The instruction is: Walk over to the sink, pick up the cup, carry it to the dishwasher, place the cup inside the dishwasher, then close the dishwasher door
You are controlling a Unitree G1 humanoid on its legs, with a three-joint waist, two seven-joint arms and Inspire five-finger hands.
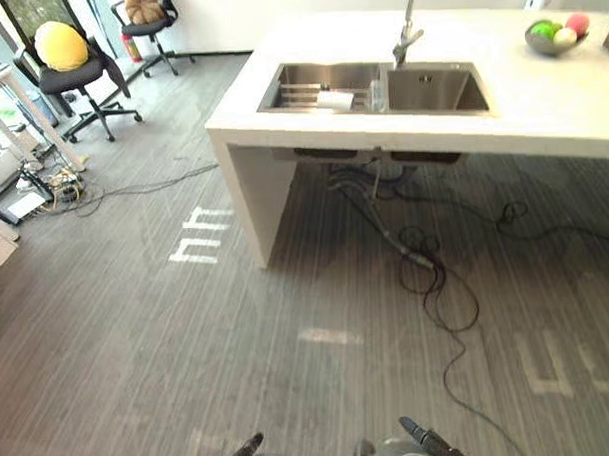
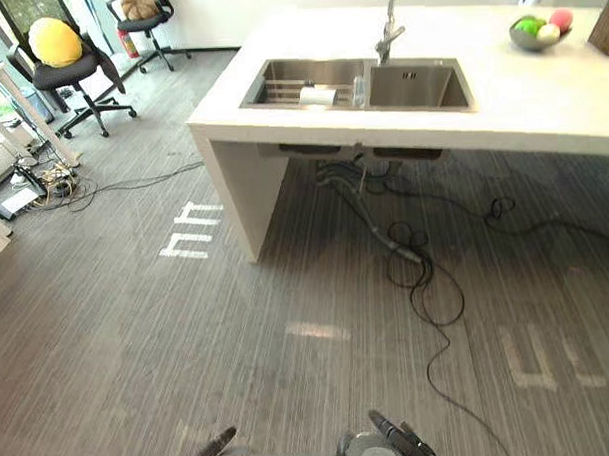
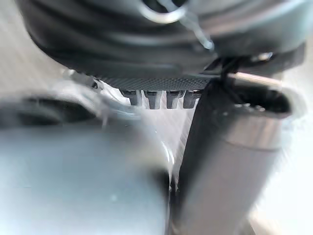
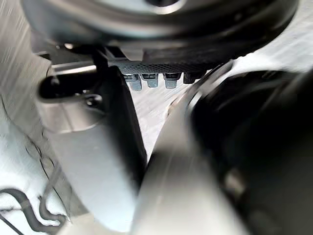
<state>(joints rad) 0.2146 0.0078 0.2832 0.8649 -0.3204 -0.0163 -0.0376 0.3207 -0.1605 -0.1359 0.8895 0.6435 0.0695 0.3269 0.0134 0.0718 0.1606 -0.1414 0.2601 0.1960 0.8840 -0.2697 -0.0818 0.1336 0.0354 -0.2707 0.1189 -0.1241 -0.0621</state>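
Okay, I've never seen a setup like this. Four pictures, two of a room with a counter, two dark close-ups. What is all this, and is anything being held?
It is a walking humanoid robot with fingered hands. The two wide pictures come from a stereo camera on its head, looking down across the floor at a white counter. Set into it is a steel sink with a faucet; a pale object in the left basin may be the cup it must fetch. A bowl of fruit stands farther right. The two close-ups come from cameras on the wrists. The left hand and right hand peek in at the wide pictures' bottom edge, fingers straight, holding nothing.
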